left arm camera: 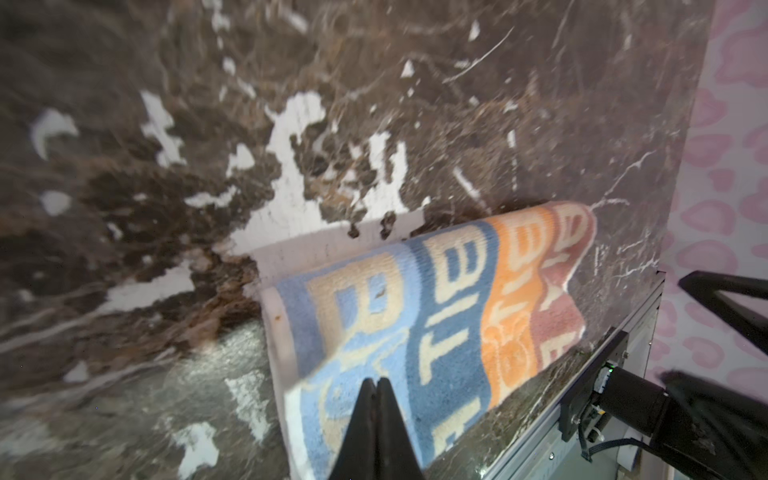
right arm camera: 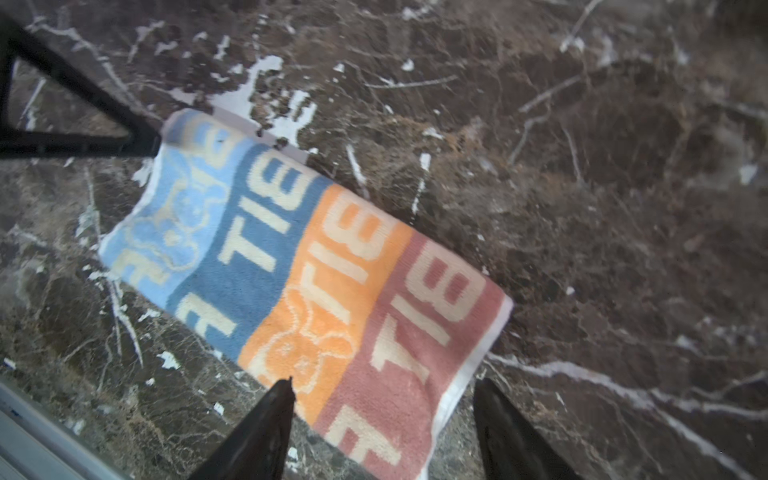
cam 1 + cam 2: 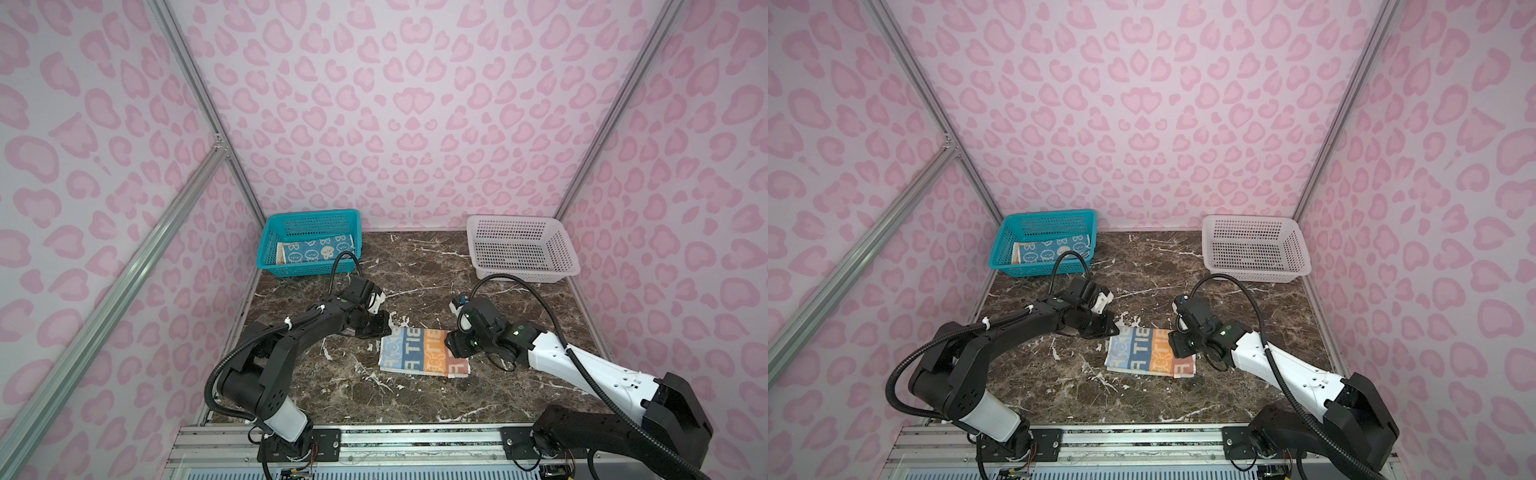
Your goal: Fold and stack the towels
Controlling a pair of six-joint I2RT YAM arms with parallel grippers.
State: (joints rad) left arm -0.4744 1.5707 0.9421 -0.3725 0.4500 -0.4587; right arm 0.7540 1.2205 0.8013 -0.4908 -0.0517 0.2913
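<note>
1. Nearest the lens, a metal rail runs along the front edge of the marble table, opposite the teal basket.
2. Lettered towel lies folded on the table, nearer the rail than that basket and to its right. Its long axis runs left-right with a slight slant, light-blue end toward the basket's side and brown end away.
3. Left gripper: fingers pressed together at the light-blue end's corner. No cloth is caught.
4. Right gripper: fingers spread wide, either side of the brown end's corner.
5. Blue towel lies inside the basket.
</note>
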